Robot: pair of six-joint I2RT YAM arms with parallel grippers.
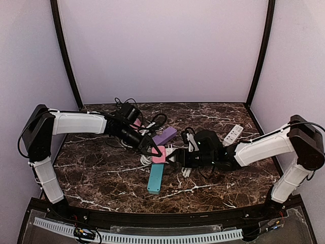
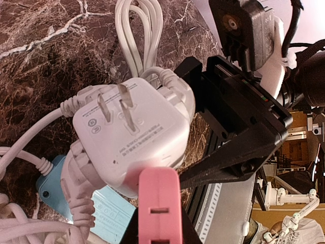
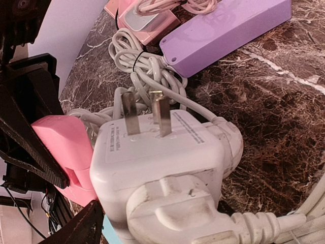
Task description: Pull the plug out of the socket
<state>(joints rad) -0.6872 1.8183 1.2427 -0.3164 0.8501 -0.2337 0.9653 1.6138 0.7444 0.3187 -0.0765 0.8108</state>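
Top view: your left gripper (image 1: 154, 150) is clamped on the pink strip (image 1: 159, 154); right gripper (image 1: 174, 158) just right of it.
Left wrist: white plug (image 2: 132, 137) against the pink strip, prongs bare.
Right wrist: plug just beside the pink strip; right jaws straddle it, contact cannot be told.

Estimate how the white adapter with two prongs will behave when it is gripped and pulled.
The adapter looks like rigid, smooth plastic, so it may slip between fingers. Its attached cable looks floppy and would probably drag along.
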